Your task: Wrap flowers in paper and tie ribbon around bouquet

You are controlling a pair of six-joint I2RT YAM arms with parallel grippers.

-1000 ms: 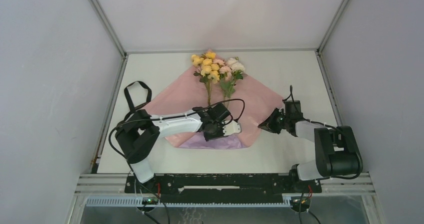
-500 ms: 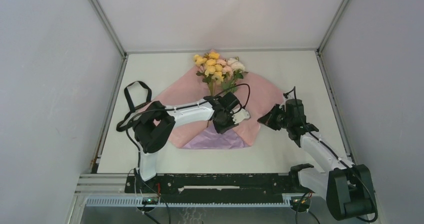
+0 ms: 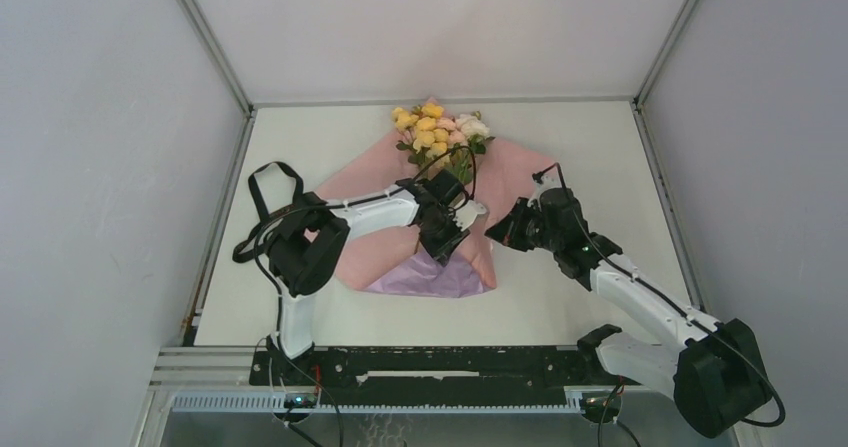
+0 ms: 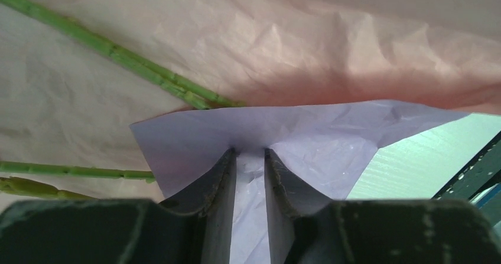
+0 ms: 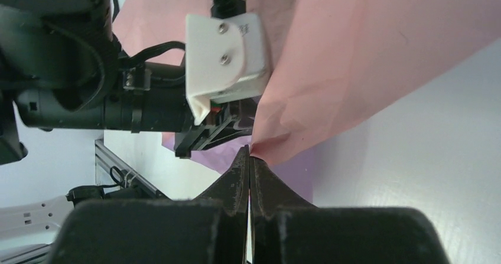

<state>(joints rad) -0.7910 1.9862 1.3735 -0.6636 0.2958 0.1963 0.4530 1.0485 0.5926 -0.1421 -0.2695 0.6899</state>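
The paper (image 3: 365, 182) lies pink face up, its near corner folded over to show lilac (image 3: 430, 277). The flowers (image 3: 437, 130) lie on it, yellow, pink and white blooms at the far end. In the left wrist view their green stems (image 4: 136, 66) run under the lilac flap (image 4: 319, 140). My left gripper (image 3: 452, 235) (image 4: 250, 153) is slightly open, its fingertips pressing on that flap over the stems. Pinching the paper's right edge (image 5: 354, 69), my right gripper (image 3: 493, 235) (image 5: 250, 150) is shut and sits just right of the left one. The black ribbon (image 3: 272, 185) lies looped at the table's left.
The left arm's white wrist bracket (image 5: 224, 51) fills the space directly ahead of my right gripper. White walls enclose the table (image 3: 590, 147) on three sides, with metal rails at the left and right edges.
My right gripper shut on the paper's right edge and dragged it left, toward the stems. My left gripper shifted and turned over the lilac flap, and the flowers shifted slightly.
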